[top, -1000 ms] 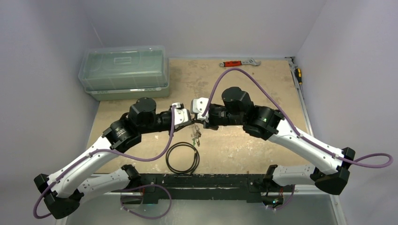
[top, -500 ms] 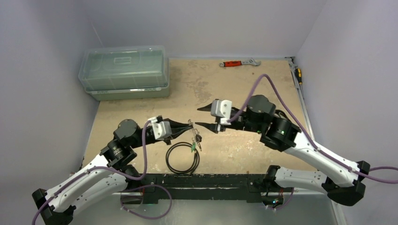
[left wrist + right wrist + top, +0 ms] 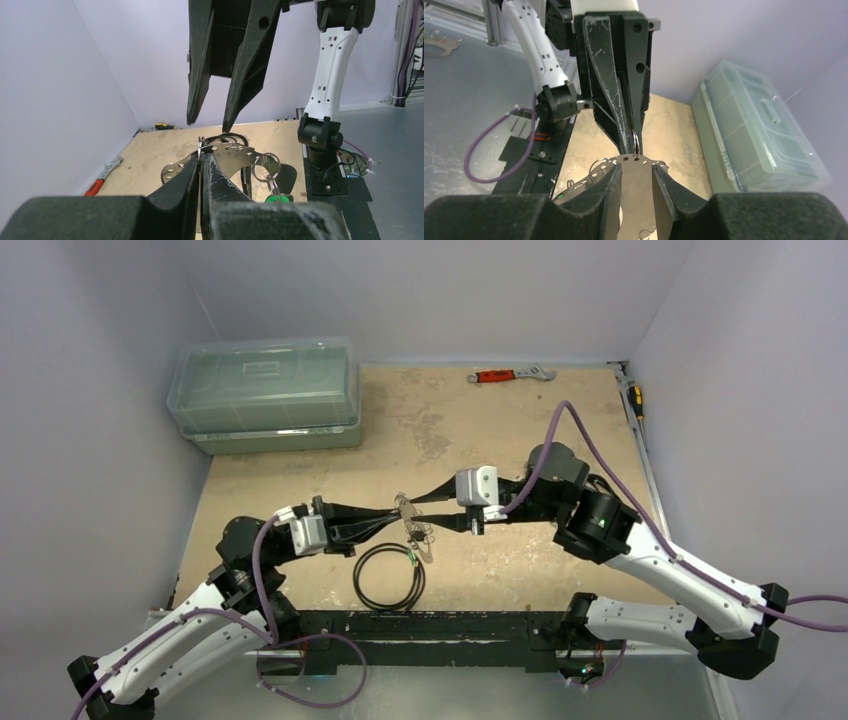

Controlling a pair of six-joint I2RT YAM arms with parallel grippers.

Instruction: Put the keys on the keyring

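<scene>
1. Pale lilac walls close in three sides of a scuffed tan tabletop (image 3: 470, 430). We log a clear lidded storage bin (image 3: 265, 392) in the far left corner. A red-handled adjustable wrench (image 3: 510, 374) lies at the far edge, and a screwdriver (image 3: 636, 400) lies along the right edge near the far corner.
2. Black cable coil (image 3: 390, 578) lies flat close to the near edge, a little left of its middle.
3. Left gripper (image 3: 398, 510) reaches toward mid-table. In its wrist view we see the fingers (image 3: 180, 185) pinched together on the keyring (image 3: 200, 144), a thin silvery ring standing on edge between the tips.
4. A perforated metal plate (image 3: 232, 154) sits against that ring. We cannot tell how the two are joined.
5. Right gripper (image 3: 422, 516) faces the left one, tips almost meeting it. Its fingers (image 3: 606, 200) stand narrowly apart, one on each side over the plate, and we see nothing clamped between them.
6. The keys (image 3: 420, 533) sit just on the near side of that meeting point, between it and the coil. A smaller split ring (image 3: 265, 167) carries a green piece (image 3: 278, 198).
</scene>
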